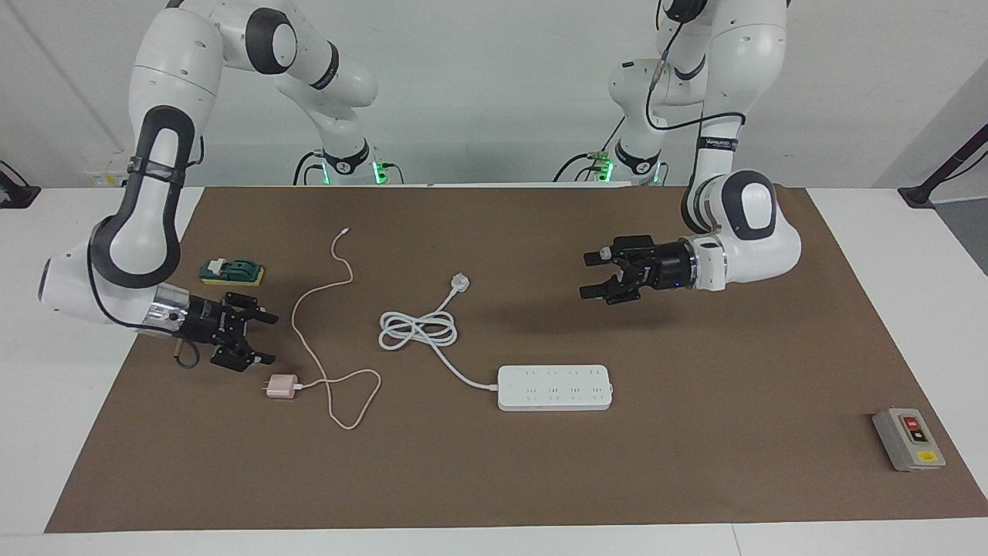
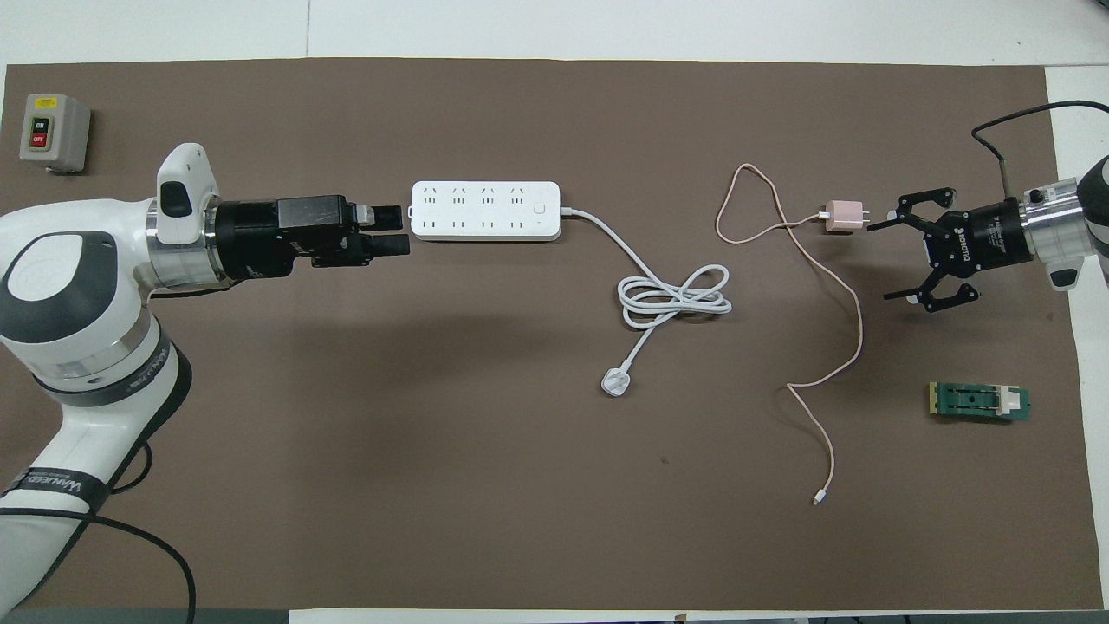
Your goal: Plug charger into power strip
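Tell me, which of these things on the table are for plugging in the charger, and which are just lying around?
For the job:
- charger with its pink cable
- power strip with its white cord
- right gripper, open, beside the charger
- left gripper, open, over the mat

Lying about:
- grey switch box
- green block

grey switch box [image 2: 54, 132]: "ON" on black button, "OFF" on red one; left arm [image 2: 61, 482] black band reads "WANHED"-ish; right gripper [image 2: 899, 257] body says "ROBOTIQ"
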You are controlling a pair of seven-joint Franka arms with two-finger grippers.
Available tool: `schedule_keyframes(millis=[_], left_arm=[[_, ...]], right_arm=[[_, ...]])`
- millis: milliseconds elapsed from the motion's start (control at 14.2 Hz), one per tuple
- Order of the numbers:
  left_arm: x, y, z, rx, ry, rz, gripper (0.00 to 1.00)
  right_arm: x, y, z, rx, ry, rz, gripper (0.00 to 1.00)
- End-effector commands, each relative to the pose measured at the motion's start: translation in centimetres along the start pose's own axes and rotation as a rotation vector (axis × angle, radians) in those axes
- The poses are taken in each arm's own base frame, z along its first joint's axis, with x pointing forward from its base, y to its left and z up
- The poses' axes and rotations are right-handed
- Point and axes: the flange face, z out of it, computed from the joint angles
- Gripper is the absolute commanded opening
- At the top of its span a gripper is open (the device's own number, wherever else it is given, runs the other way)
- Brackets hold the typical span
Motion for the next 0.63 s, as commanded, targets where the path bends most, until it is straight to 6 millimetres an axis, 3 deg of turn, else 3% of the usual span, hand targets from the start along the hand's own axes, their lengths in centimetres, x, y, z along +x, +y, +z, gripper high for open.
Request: schedule_keyframes(millis=[0,141,281,562], left_arm=[[0.6,-0.2,1.9,-0.065,-0.013,0.015,1.0],[-0.1,-0.4,3.7,-0.084,-0.015,-0.005,0.99],[-1.0,-1.5,4.4,-0.064,-0.014,-0.06,0.96],[-1.3,-1.6,4.8,-0.059,-0.02,-0.103,0.98]], right_arm=[[3.5,-1.6,0.3,0.014,-0.014,0.014,1.0],[3.7,-2.3,0.2,0.012,-0.018,-0.012,1.0],[3.9,-2.6,1.3,-0.01,-0.042,-0.015,1.0],[5.1,-3.1,2.5,-0.015,-0.05,-0.015,1.0]])
